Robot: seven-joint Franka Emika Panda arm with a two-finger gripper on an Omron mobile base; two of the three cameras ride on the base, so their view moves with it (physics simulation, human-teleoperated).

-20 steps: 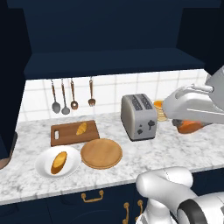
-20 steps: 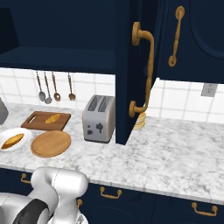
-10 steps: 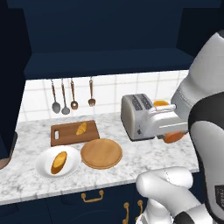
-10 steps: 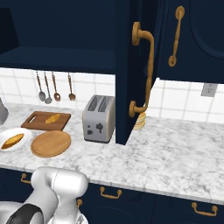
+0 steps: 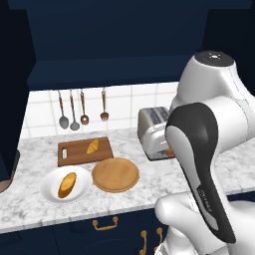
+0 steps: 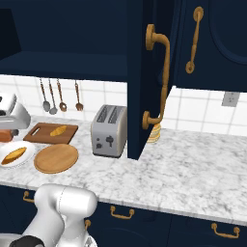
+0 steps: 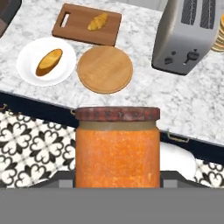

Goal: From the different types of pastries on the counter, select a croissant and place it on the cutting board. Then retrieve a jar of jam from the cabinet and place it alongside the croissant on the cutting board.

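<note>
— Where was the jam jar [image 7: 117, 146]?

— Clamped sideways in my gripper [image 7: 117, 181], the fingers closed on its sides, out over the counter [image 7: 144, 94] edge.

— And the croissant [image 7: 97, 21]?

— It lay on the cutting board [image 7: 74, 27], behind the round wooden plate [image 7: 105, 69], left of the toaster [image 7: 188, 37].

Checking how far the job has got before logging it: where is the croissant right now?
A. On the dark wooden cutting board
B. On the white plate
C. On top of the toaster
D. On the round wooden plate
A: the small golden croissant lies on the dark cutting board, while the white plate holds the larger loaf and the round wooden plate is bare.
</note>
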